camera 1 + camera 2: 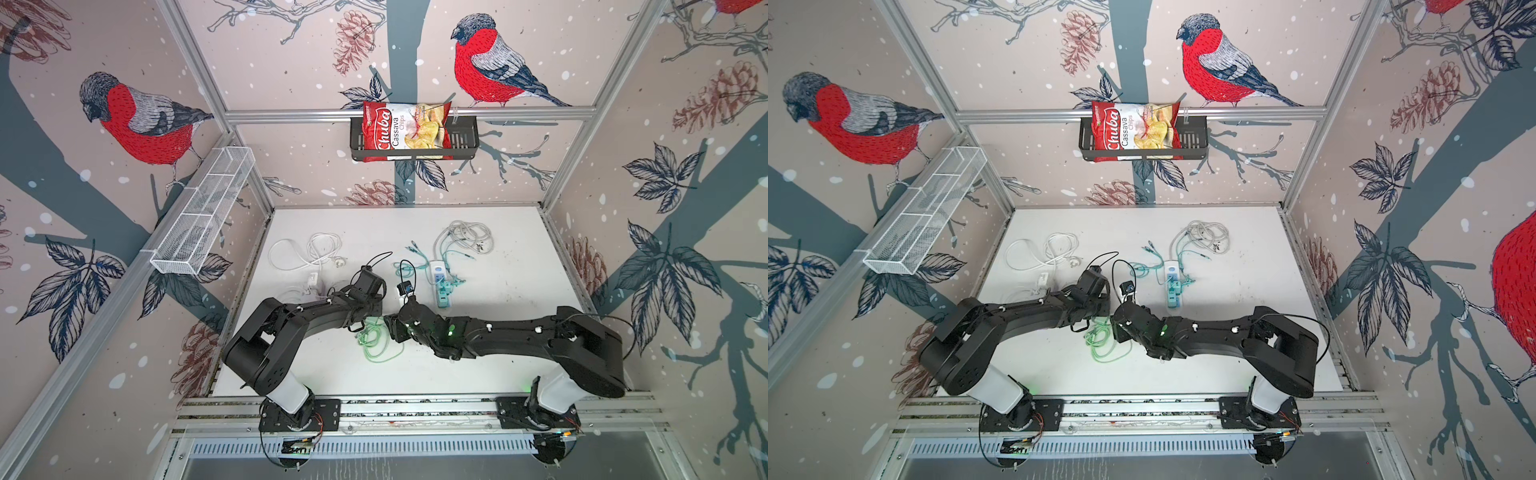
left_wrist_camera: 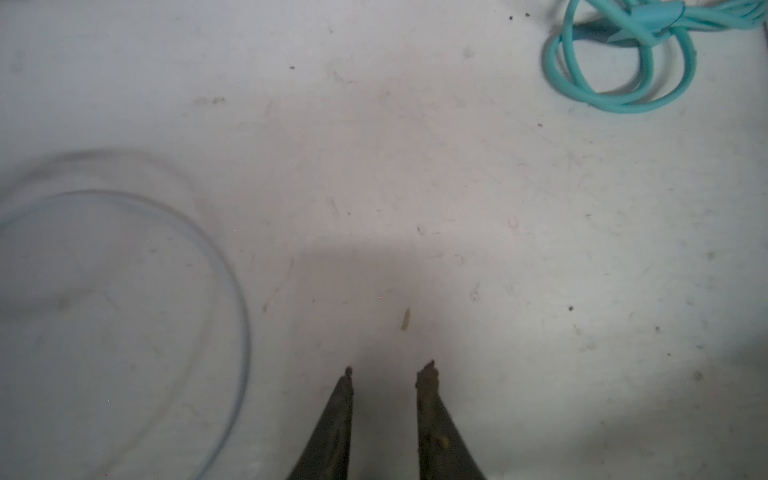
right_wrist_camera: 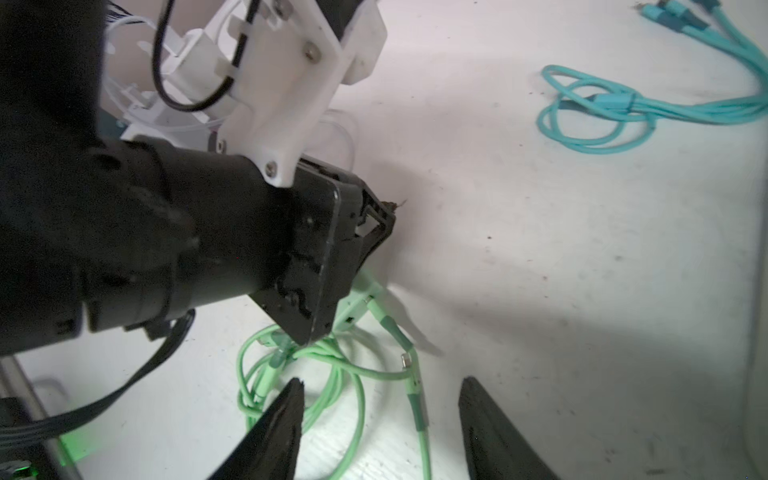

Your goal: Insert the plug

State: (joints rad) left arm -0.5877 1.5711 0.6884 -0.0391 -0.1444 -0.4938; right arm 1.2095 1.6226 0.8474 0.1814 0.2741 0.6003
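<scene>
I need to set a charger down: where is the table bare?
Bare: the patch between the power strip and the right wall; the front strip between the green cable and the rail. Crowded: the rear, with white cables and a grey bundle.

A red bag of Chuba cassava chips [image 1: 405,126] stands in a black wire basket [image 1: 467,139] hung on the aluminium rail [image 1: 291,114] of the back wall, well beyond both the left pincer [image 2: 388,368] and the right pincer [image 3: 382,379]. A white mesh tray [image 1: 203,216] is fixed to the side wall, high up and well off to the left pincer's side. Bullfinch wallpaper [image 1: 141,120] covers the walls. On the scuffed white tabletop [image 1: 498,332], a loose white cable [image 1: 291,253] lies beyond the left pincer and off to its outer side, and a tied loop of teal cable [image 2: 623,70] lies ahead of it, well apart
</scene>
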